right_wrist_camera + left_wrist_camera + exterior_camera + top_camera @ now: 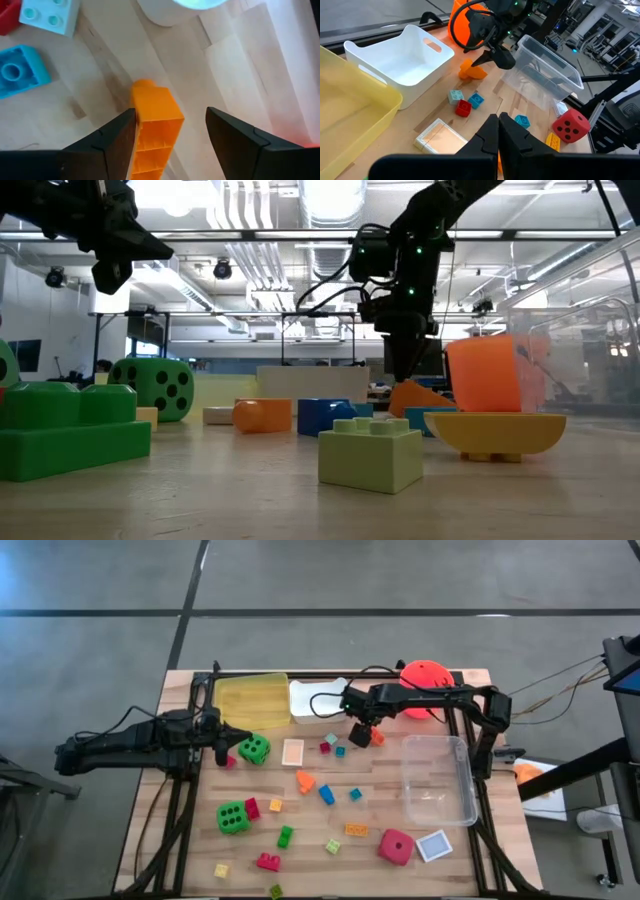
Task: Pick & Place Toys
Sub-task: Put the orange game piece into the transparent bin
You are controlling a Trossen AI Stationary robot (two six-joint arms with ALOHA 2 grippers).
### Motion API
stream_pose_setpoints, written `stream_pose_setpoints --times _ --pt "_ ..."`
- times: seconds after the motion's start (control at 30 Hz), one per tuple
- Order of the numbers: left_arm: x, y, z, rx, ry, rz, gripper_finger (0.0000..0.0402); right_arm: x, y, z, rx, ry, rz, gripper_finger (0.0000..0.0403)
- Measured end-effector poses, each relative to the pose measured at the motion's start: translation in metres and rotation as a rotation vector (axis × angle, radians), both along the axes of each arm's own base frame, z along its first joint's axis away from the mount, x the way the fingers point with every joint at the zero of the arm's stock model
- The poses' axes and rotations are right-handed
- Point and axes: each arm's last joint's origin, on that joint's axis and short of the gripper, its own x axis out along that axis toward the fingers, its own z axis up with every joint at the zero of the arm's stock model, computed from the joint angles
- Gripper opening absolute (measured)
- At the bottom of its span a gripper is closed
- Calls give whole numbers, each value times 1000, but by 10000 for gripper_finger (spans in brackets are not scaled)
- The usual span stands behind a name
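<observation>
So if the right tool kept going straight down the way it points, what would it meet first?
The orange brick, most likely. The right tool stands open directly over it, one finger at the brick's side. Below that is only the wooden table. Depth is hard to judge.

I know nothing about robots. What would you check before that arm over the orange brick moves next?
1. Right tool open: ok, fingers apart.
2. Orange brick between the fingers: ok, near one finger, off-centre.
3. Brick held: not ok, no grip visible.
4. Neighbouring blue bricks clear of the fingers: ok.
5. Left tool out of the way: ok, shut, beside the yellow tray.
6. Brick resting flat on the table: cannot tell.
</observation>
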Motion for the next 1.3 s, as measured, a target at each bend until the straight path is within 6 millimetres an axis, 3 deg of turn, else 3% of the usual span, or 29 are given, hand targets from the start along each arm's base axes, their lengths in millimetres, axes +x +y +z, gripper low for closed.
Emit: stream_pose_setpoints --times 0.67,0.77,1.0,1.3 --pt "0 0 -1 -14 4 4 0 3 1 -23 86 68 12 235" --pt "0 0 -1 -13 4 4 0 3 1 -23 89 68 6 211" --pt "0 0 0 -14 2 4 0 3 2 -24 111 64 16 111" --pt "0 0 0 -14 1 4 0 2 3 -24 129 60 22 111"
